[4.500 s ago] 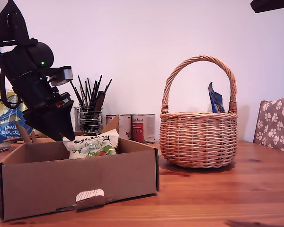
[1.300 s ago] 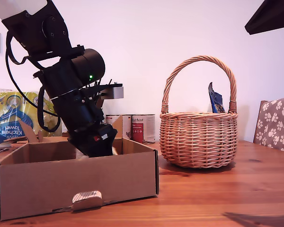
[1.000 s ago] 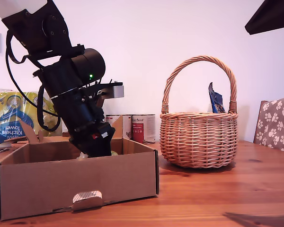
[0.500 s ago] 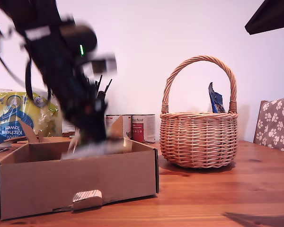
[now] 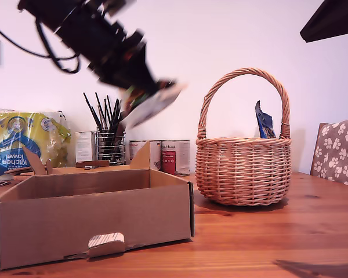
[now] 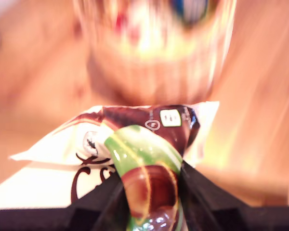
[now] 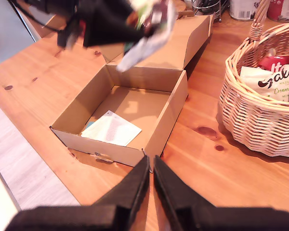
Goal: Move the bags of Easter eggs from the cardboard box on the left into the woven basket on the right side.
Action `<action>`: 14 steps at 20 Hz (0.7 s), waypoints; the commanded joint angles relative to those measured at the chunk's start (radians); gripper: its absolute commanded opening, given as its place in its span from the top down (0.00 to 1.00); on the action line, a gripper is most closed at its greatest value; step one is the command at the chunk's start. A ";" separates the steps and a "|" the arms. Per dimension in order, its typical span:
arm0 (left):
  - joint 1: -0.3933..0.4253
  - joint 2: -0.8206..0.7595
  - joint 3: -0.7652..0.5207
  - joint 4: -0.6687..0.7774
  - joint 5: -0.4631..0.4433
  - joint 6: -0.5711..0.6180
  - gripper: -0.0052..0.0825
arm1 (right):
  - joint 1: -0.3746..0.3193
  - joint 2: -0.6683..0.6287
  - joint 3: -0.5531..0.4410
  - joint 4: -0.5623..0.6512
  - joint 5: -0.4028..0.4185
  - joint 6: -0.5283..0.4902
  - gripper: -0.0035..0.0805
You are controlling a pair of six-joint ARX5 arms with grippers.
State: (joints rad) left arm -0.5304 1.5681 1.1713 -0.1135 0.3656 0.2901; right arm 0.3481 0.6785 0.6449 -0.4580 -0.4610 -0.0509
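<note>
First tool (image 5: 148, 95) clamped on egg bag (image 5: 153, 104) above cardboard box (image 5: 93, 229); second tool (image 7: 149, 173) together, idle. Woven basket (image 5: 243, 171) holds bags; pale packet (image 7: 111, 129) remains.

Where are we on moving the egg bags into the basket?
Done: at least one white bag already lies in the woven basket, with a blue wrapper sticking up at its rim. In hand: my first gripper is clamped on another bag, lifted clear above the cardboard box and short of the basket. Left: one pale flat packet lies on the box floor. My second gripper is closed and empty.
</note>
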 commanded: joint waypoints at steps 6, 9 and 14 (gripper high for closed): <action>-0.087 0.095 -0.011 0.349 0.011 -0.013 0.68 | -0.002 -0.001 -0.015 0.004 -0.001 -0.002 0.96; -0.119 0.161 -0.005 0.461 0.008 -0.013 0.70 | -0.002 -0.001 -0.014 0.004 -0.001 -0.002 0.96; -0.142 0.291 0.087 0.531 0.006 -0.014 0.70 | -0.002 -0.001 -0.014 0.004 -0.001 -0.002 0.96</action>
State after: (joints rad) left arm -0.6720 1.8454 1.2190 0.3828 0.3695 0.2821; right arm 0.3481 0.6785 0.6449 -0.4580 -0.4610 -0.0509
